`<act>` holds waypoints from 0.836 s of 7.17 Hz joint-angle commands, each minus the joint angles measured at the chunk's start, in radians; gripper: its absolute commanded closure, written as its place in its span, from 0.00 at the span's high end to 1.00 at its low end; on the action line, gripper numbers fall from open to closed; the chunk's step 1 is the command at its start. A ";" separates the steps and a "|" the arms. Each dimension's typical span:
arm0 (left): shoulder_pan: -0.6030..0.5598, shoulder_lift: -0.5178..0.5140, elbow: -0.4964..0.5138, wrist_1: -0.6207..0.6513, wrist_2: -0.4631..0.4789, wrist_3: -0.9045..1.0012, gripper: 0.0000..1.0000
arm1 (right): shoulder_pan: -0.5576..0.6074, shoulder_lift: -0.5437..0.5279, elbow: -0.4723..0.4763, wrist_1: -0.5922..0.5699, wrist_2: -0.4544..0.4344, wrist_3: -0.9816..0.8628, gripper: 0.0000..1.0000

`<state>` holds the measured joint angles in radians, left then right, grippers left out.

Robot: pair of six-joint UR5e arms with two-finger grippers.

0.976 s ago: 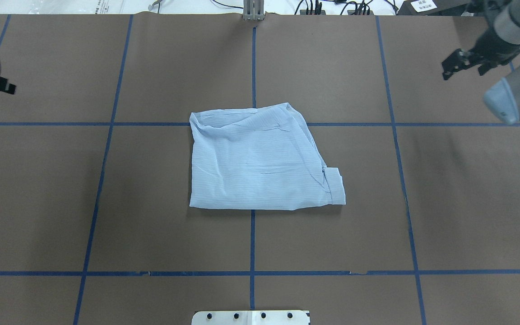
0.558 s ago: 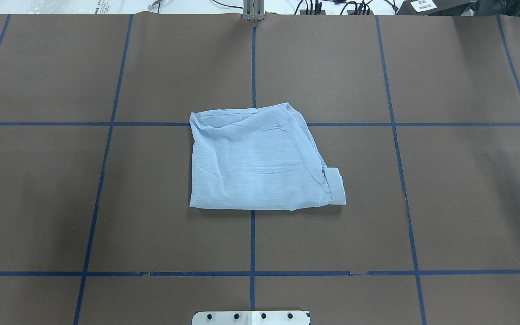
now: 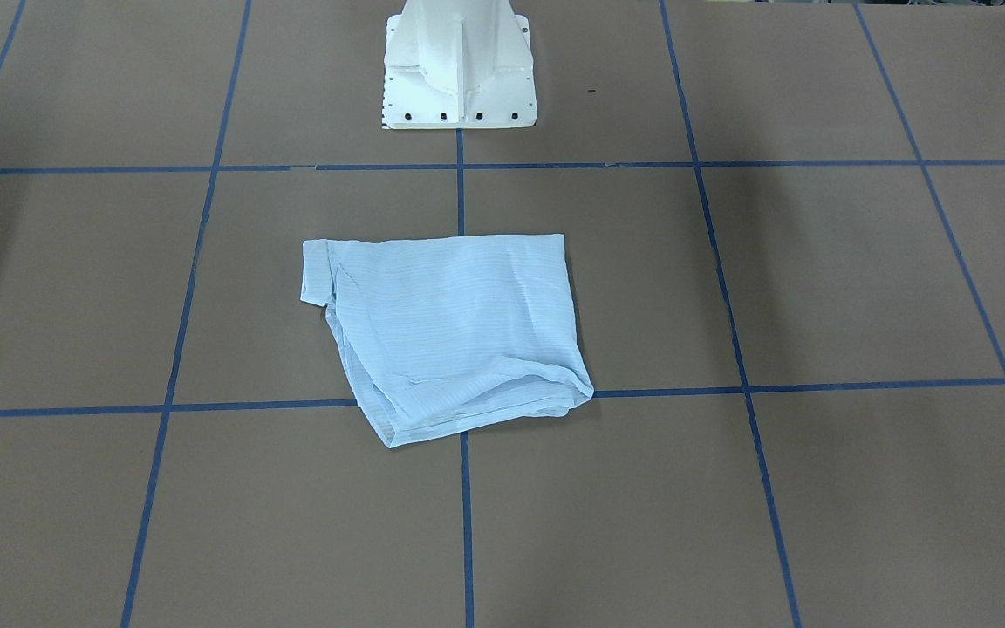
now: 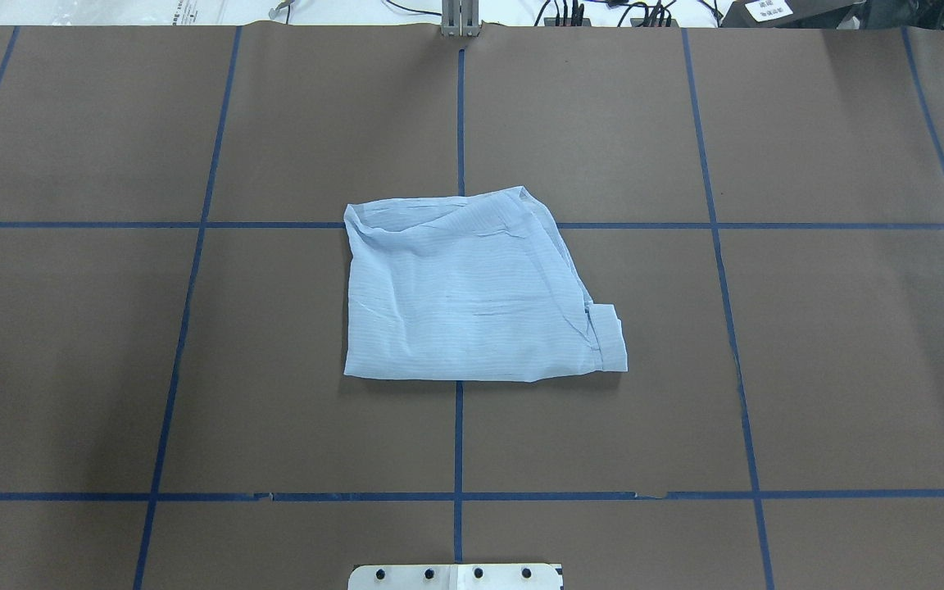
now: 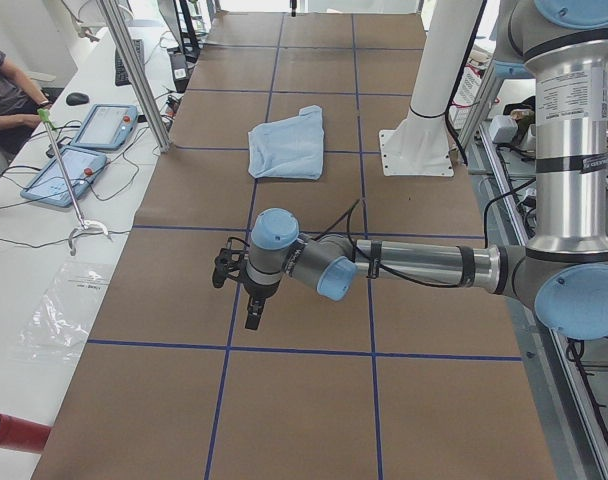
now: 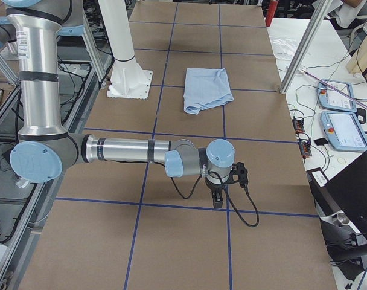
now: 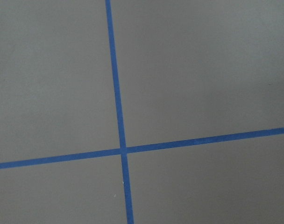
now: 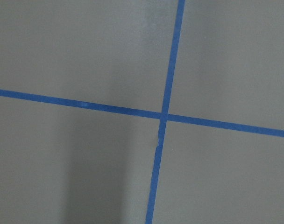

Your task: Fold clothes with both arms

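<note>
The brown table [image 4: 767,328] holds the folded shirt [image 4: 472,291] at its centre. The left pincer [image 5: 252,315] hangs well away from the shirt, towards its nine o'clock, and the right pincer [image 6: 217,200] likewise towards its three; I cannot tell either's grip.

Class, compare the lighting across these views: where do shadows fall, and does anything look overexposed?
Overhead view: even light, with broad soft shadows on the brown table at left and right; the shirt casts only a thin shadow along its near edge. Front-facing view: the white base is nearly blown out. Right wrist view: a soft shadow band darkens the lower left.
</note>
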<state>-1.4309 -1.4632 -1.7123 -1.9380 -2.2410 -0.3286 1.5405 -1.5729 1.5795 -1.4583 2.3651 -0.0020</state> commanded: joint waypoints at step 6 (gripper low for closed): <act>-0.145 -0.040 -0.030 0.432 -0.014 0.407 1.00 | 0.090 -0.032 0.203 -0.318 0.029 0.169 1.00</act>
<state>-1.5743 -1.5043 -1.7389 -1.5146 -2.2513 0.0741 1.6297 -1.6021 1.7645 -1.7643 2.3887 0.1143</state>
